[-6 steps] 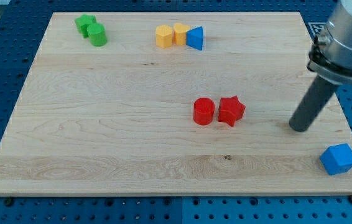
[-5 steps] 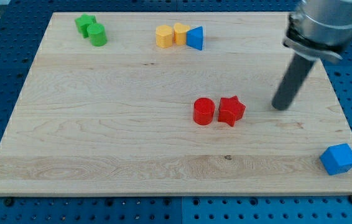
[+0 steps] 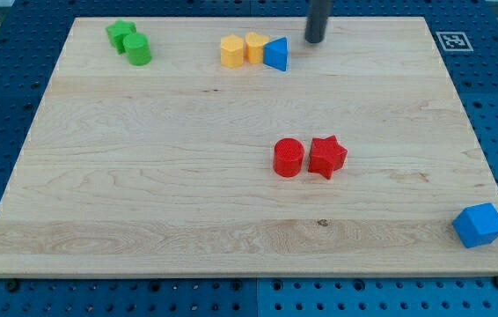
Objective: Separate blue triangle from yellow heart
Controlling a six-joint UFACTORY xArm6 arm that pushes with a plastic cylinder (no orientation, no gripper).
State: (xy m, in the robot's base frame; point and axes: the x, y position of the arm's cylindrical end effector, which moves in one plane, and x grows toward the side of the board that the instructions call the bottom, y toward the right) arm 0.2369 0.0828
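The blue triangle (image 3: pixel 276 55) sits near the view's top centre of the wooden board (image 3: pixel 143 194). It touches a yellow block (image 3: pixel 256 47) on its left, and a second yellow block (image 3: pixel 232 52) touches that one further left; I cannot tell which is the heart. My tip (image 3: pixel 315 40) is on the board to the right of the blue triangle and slightly above it, with a small gap between them.
Two green blocks (image 3: pixel 128 42) sit together at the view's top left. A red cylinder (image 3: pixel 288 158) and a red star (image 3: pixel 326 157) stand side by side near the middle, with a narrow gap between them. A blue block (image 3: pixel 479 224) lies at the bottom right corner.
My tip has moved from the right side of the board up and left to a spot just right of the blue triangle. No block has moved.
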